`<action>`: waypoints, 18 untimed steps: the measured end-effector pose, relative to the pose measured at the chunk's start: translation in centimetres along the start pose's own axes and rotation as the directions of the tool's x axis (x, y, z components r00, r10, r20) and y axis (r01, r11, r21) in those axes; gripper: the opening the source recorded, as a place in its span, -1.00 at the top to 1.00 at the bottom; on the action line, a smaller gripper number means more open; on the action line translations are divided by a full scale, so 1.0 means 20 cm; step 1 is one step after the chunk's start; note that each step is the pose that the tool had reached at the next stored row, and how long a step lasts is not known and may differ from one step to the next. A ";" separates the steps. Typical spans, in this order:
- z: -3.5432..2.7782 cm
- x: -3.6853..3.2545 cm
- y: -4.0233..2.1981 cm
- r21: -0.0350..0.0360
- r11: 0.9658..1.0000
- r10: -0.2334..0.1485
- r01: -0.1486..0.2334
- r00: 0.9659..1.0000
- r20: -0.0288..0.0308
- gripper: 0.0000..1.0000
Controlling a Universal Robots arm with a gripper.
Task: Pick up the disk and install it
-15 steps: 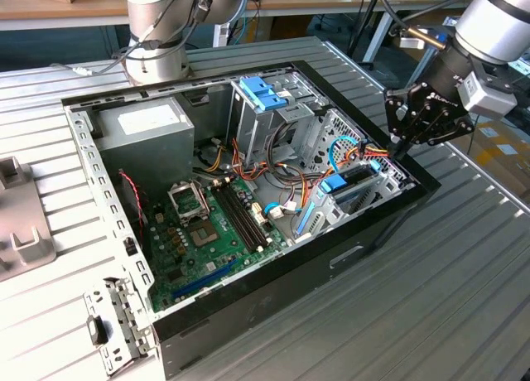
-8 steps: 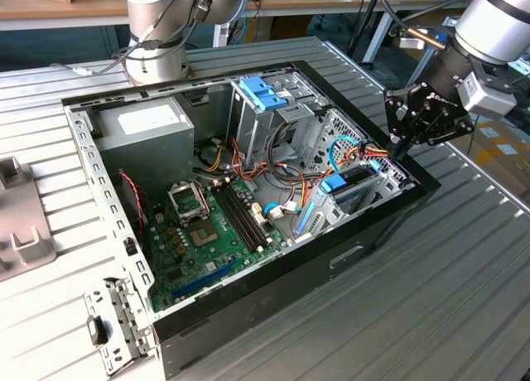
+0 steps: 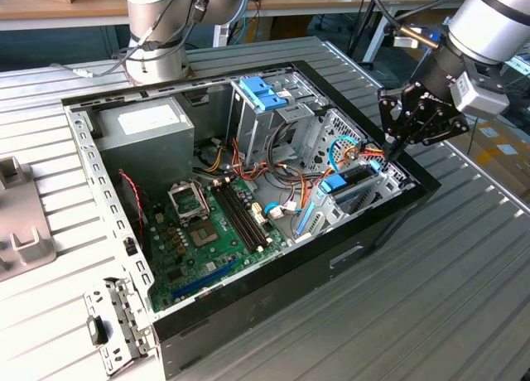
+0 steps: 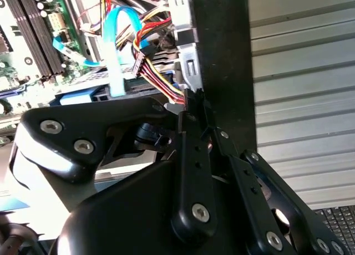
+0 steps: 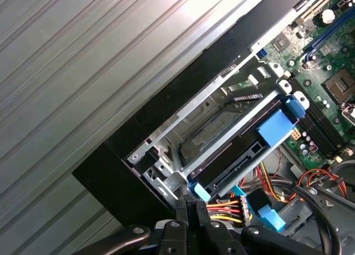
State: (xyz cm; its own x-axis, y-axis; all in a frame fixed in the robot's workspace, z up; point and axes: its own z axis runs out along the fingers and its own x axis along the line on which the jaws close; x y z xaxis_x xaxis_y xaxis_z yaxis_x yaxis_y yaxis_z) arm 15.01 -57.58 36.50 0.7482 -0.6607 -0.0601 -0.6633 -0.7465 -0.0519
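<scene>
The tool (image 3: 396, 146) hangs at the far corner of the open computer case (image 3: 364, 232), on the exterior view's right, just above the case's black rim. In both wrist views its two fingers (image 4: 194, 155) are nearly together beside the power wires, with something thin between them, so the tool is not empty.

The disk (image 5: 238, 155) sits inside the case, in the metal drive cage (image 5: 183, 127) at that same corner. In the first wrist view it is a dark slab lying along the cage, with a light-blue rail tab (image 5: 275, 127) at the end nearer the motherboard (image 5: 327, 83) and another blue end just beside the tool's fingertips. In the exterior view the disk (image 3: 352, 182) shows as a blue-railed block in the cage, near the bundle of red, yellow and orange power wires (image 4: 161, 77).

By my judgement the carrying is done and the work is at the seating stage: the disk is in the bay, and the tool stands at its outer end, closed on something thin. Whether the disk is fully latched, I cannot tell. Finishing calls for a straight push down into the cage, clear of the wires.

No writing can be read; the white sticker on the power supply (image 3: 149, 124) is too small.
</scene>
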 end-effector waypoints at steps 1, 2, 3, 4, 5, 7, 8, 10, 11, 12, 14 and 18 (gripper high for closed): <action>0.000 -0.011 0.009 0.001 1.000 0.000 0.000 1.000 0.000 0.65; 0.000 -0.028 0.024 0.002 1.000 0.000 0.000 1.000 0.001 0.65; 0.000 -0.039 0.034 0.003 1.000 0.000 0.000 1.000 0.002 0.65; 0.000 -0.047 0.041 0.003 1.000 0.000 0.000 1.000 0.002 0.65; 0.000 -0.056 0.049 0.003 1.000 0.000 0.000 1.000 0.002 0.65; 0.003 -0.074 0.065 0.003 1.000 0.000 0.000 1.000 0.002 0.65; 0.008 -0.092 0.081 0.003 1.000 0.001 -0.001 1.000 0.002 0.65; 0.015 -0.104 0.093 0.004 1.000 0.005 -0.005 1.000 0.002 0.65; 0.021 -0.113 0.100 0.004 1.000 0.014 -0.014 1.000 0.002 0.65; 0.025 -0.116 0.103 0.005 1.000 0.021 -0.021 1.000 0.002 0.65; 0.034 -0.121 0.107 0.006 0.999 0.045 -0.045 0.999 0.000 0.65; 0.052 -0.134 0.118 0.009 0.995 0.095 -0.095 0.995 -0.002 0.65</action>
State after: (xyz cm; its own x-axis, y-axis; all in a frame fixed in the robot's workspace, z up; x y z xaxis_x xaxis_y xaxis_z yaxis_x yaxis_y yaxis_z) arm 11.43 -57.50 35.49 0.6820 -0.7287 -0.0627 -0.7314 -0.6797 -0.0553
